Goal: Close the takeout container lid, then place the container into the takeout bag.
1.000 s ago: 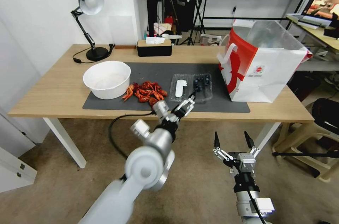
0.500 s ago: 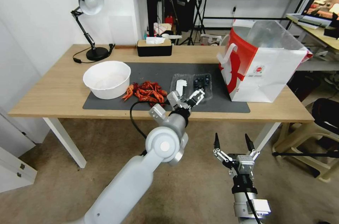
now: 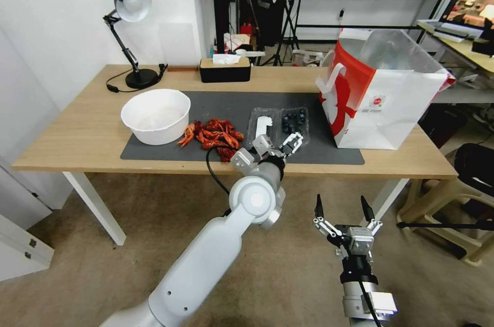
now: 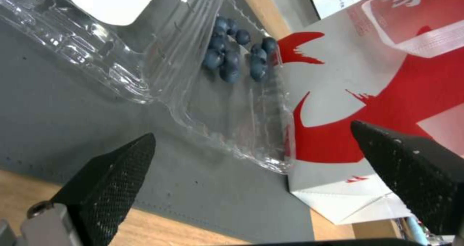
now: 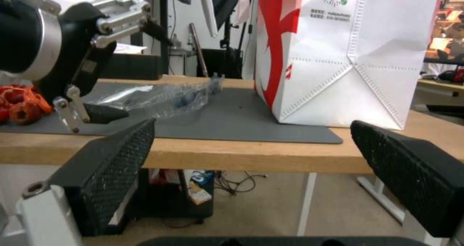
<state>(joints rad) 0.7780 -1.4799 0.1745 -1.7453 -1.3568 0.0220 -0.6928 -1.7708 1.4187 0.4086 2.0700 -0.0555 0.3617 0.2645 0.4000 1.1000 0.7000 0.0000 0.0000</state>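
On the grey mat (image 3: 242, 103), one takeout bag (image 3: 383, 98) is stood beside one takeout container (image 3: 280, 125) lying flat with lid (image 3: 262, 126) unfolded, approached by the left gripper (image 3: 284, 144), spread wide and empty.

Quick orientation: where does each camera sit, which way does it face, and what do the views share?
Head: high, looking forward and down at the table; both arms show, left tool by the takeout container, right tool low before the table.
Left wrist: behind its open fingers, facing the berries and lid.
Right wrist: just above table height, facing the table edge.
All three share the takeout bag.
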